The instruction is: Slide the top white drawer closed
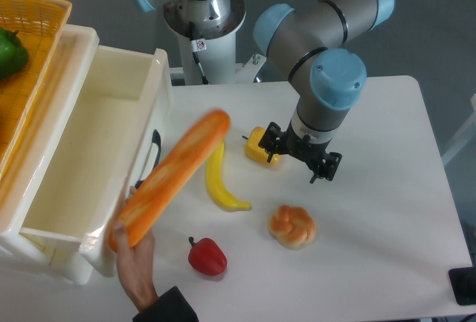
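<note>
While the gripper (321, 167) hangs low over the white table (387, 210), its dark fingers point toward 5 o'clock and grip nothing; they stand wide apart. A small yellow pepper (261, 147) lies just beside it at 9 o'clock, a bread roll (292, 226) near it at 6 o'clock, and a banana (220, 177) farther out at 9 o'clock. A red pepper (207, 256) sits at 7 o'clock. A hand (134, 266) at the bottom edge holds a long orange baguette (171, 178), tilted and blurred. The top white drawer (89, 151) stands pulled out at the left, well apart from the gripper at 9 o'clock; its glossy tub shows nothing inside, and its curved black handle (155, 155) faces the table. Above it, an orange wicker basket (30, 54) holds a green pepper (10, 50).
</note>
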